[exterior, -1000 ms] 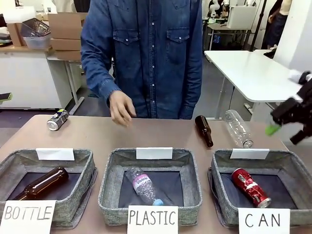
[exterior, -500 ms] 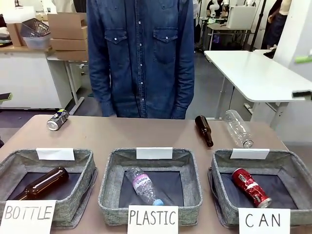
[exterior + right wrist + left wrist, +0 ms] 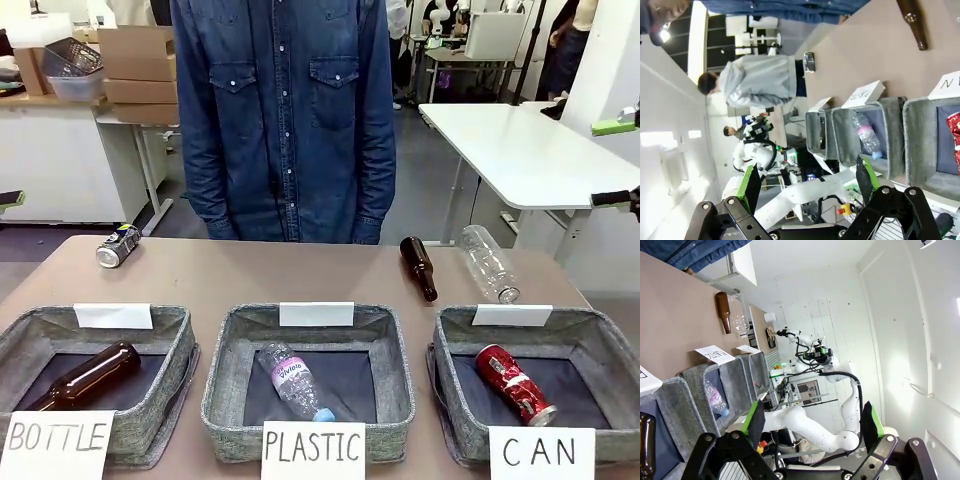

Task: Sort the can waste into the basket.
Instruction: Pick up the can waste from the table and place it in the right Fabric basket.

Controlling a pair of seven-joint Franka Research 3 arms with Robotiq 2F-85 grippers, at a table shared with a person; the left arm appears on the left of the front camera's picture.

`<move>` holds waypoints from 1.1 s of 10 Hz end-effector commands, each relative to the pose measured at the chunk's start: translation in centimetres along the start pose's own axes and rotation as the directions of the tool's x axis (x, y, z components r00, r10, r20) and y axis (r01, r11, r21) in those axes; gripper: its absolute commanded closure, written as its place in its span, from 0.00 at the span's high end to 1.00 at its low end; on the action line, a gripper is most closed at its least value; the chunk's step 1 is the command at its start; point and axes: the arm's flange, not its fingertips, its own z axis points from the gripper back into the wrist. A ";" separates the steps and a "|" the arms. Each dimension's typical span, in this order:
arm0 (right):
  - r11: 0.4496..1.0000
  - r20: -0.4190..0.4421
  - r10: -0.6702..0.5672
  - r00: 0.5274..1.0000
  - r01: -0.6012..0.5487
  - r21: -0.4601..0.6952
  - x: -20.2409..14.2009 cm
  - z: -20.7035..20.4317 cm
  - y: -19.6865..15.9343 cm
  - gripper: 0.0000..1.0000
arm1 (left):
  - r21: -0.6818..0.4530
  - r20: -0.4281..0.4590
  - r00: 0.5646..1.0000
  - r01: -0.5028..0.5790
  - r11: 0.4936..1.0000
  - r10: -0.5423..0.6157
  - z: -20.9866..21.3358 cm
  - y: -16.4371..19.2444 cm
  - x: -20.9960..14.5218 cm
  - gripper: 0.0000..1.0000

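One can sorted, one outstanding; both grippers wide open and empty.

The red can (image 3: pixel 514 384) lies on its side inside the basket (image 3: pixel 452 340) signed CAN, at the robot's right, so that half of the sorting appears complete. The silver can (image 3: pixel 118 245) rests at the far left of the table (image 3: pixel 300 275), well apart from that basket, and is judged the remaining item. The right gripper (image 3: pixel 807 182) stands raised at the front view's right edge, jaws spread wide and holding nothing, consistent with a release over the basket. The left gripper (image 3: pixel 812 420) is likewise spread and empty. One second ago the right gripper sat lower, nearer the basket; the person (image 3: pixel 285 120), whose hand then reached over the table, has drawn it back.
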 end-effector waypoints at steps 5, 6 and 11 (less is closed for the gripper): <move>0.999 -0.003 0.038 0.999 -0.038 -0.006 0.0 0.7 0.0 1.00 | -0.022 0.005 1.000 0.022 1.000 -0.021 0.0 -0.2 0.0 1.00; 0.999 -0.003 0.038 0.999 -0.038 -0.006 0.0 0.7 0.0 1.00 | -0.022 0.005 1.000 0.022 1.000 -0.021 0.0 -0.2 0.0 1.00; 0.999 -0.003 0.038 0.999 -0.038 -0.006 0.0 0.7 0.0 1.00 | 0.789 -0.156 0.957 0.271 0.552 -0.245 -3.1 3.2 8.7 1.00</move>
